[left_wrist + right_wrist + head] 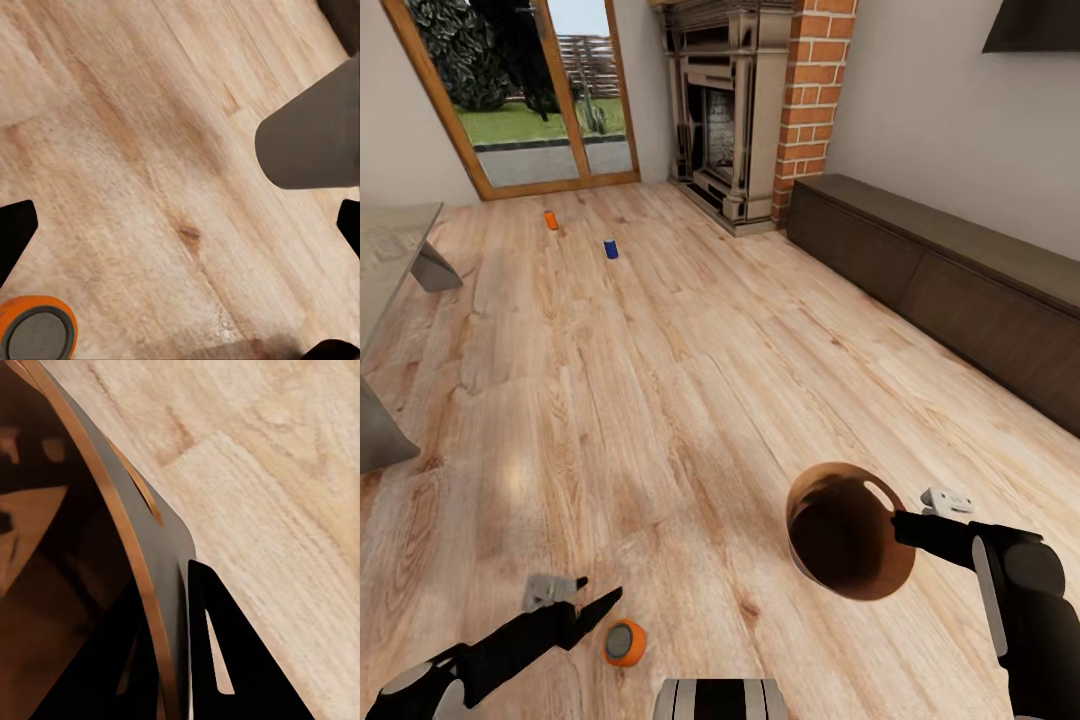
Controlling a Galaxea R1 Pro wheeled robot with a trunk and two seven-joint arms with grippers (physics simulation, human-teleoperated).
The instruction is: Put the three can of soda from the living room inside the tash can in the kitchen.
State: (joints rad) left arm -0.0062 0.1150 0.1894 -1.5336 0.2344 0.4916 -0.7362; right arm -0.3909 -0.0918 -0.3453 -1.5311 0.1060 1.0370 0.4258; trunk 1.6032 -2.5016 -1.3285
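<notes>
The light wood plank floor (pixel 690 400) of the living room carries everything here, running from the wood-framed glass doors (pixel 525 100) and the brick fireplace (pixel 745 110) at its far edge to the robot at its near edge. A long dark wooden sideboard (pixel 950 280) lines the wall along the floor's right edge, and a grey low table (pixel 385 300) juts in from the left edge.

The small round brown bin (pixel 850 530), dark inside with an oval handle hole near the rim, hangs tilted above the floor's near right part, its mouth turned toward the head camera. The right gripper (pixel 900 525) is clamped on its rim, one finger inside the wall and one outside, as the right wrist view shows. Carrying the bin this way probably lets the cans be dropped in where they lie, rather than ferried one at a time.

The left gripper (pixel 605 600) hovers low at the near edge with its fingers spread apart and nothing between them, just beside an upright orange soda can with a grey metal top (pixel 625 642). From the left wrist view the can (pixel 36 330) sits off toward one fingertip, so the grip likely needs centring first.

Well apart, toward the far left corner near the doors, stand a second orange can (pixel 550 220) and a dark blue can (pixel 611 248); at that range I cannot tell their tops clearly.
</notes>
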